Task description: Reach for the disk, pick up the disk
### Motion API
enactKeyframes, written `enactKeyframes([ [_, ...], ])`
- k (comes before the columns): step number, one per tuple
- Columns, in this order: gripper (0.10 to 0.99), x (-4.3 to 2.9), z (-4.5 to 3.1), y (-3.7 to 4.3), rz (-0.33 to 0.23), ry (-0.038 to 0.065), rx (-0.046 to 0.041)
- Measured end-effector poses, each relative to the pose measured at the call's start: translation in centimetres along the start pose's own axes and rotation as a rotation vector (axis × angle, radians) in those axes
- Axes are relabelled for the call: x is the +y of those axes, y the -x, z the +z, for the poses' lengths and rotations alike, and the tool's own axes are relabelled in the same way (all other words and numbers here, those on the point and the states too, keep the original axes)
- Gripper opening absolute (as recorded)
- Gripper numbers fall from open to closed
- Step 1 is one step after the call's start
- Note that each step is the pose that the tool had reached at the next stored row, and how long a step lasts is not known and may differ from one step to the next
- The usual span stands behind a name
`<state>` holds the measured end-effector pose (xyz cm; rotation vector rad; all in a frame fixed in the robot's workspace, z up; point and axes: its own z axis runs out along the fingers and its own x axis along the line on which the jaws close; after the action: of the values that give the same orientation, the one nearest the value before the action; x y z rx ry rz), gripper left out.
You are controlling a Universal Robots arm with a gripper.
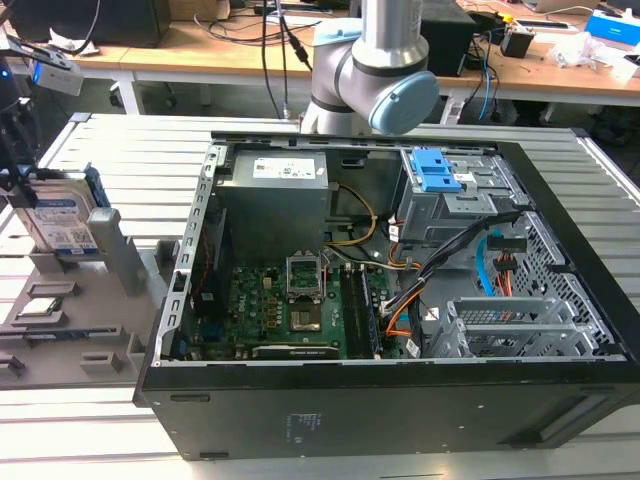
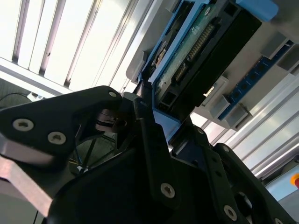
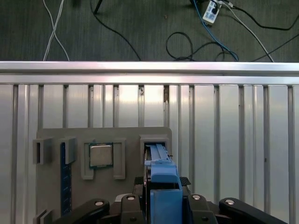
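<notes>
The disk (image 1: 62,218) stands on edge in a slot of the grey holder plate (image 1: 60,330) at the exterior view's far left, its white-and-blue label facing out. My gripper (image 1: 12,182) sits over its upper end. In the first wrist view the disk's blue rail (image 3: 162,184) runs between the black fingers (image 3: 139,181), which press against both its sides. The second wrist view looks along the disk's green circuit board and connector (image 2: 194,44), with my gripper (image 2: 173,126) shut around its near end. The disk has not left its slot.
An open computer case (image 1: 300,420) takes up the middle of the slatted metal table, with a blue-tabbed drive cage (image 1: 440,172) inside. The holder plate also carries a small silver chip (image 3: 100,155) and a blue strip (image 3: 65,179). Cables lie on the floor beyond the table edge (image 3: 149,67).
</notes>
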<state>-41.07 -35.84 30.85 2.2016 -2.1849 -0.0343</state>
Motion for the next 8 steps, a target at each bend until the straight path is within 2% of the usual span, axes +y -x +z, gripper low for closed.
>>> enactKeyframes([
  [8, 0.369, 0.01, -0.83, 0.0, 0.0, 0.0, 0.0001],
])
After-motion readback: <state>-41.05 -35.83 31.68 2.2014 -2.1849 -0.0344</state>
